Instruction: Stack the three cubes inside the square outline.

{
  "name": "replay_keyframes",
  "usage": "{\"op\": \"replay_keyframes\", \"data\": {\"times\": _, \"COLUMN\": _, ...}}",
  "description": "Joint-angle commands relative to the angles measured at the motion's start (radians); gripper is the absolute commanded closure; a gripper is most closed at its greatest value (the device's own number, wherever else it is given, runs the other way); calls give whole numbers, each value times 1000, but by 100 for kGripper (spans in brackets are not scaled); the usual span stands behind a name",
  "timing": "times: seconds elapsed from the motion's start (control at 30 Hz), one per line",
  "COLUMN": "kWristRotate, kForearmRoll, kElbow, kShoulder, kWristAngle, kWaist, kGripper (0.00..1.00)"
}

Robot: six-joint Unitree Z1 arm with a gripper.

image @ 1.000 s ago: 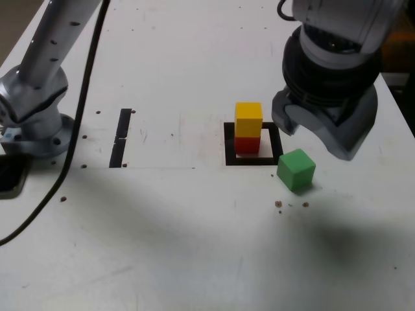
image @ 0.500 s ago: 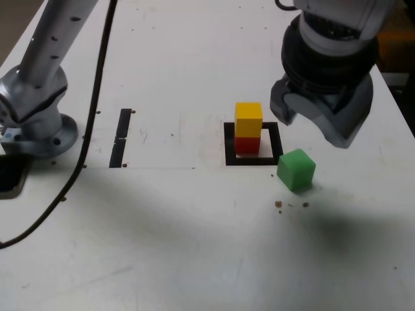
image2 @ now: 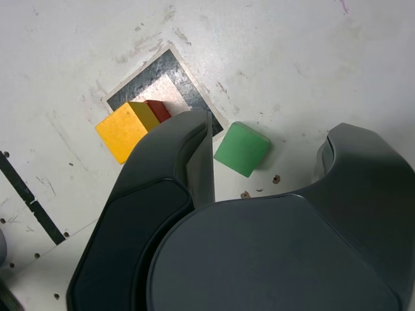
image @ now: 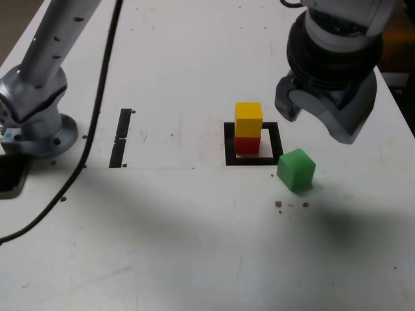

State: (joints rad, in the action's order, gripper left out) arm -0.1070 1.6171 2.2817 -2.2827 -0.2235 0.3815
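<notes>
Gripper (image: 322, 124) is hanging above the table (image: 194, 246) with its jaws spread wide and nothing between them. In the wrist view the green cube (image2: 242, 149) is showing in the gap between the two fingers, lying on the table below them and touching neither.

Using the square outline (image: 228, 144) as landmark:
- The red cube (image: 246, 144) is sitting inside the outline, on its white centre.
- The yellow cube (image: 248, 119) is resting squarely on top of the red cube.
- The green cube (image: 296, 170) is lying outside the outline, just beside its near corner on the exterior view's right, turned at an angle to the tape edges.

Step in hand, as judged: two cubes are stacked; the gripper is lining up over the third for pickup.

Next move, as judged:
1. Descend until the fingers are bracketing two opposite faces of the green cube.
2. Match wrist rotation to the cube's skew, since it is not sitting parallel to the fingers.
3. Keep the inner finger clear of the stack, which is standing close by.
</notes>
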Motion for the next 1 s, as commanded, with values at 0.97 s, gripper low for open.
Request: {"op": "replay_keyframes", "data": {"times": 0.97, "kWristRotate": -3, "kForearmRoll": 16, "kElbow": 17, "kShoulder": -75, "kWristAngle": 1, "kWaist": -57, "kGripper": 36}}
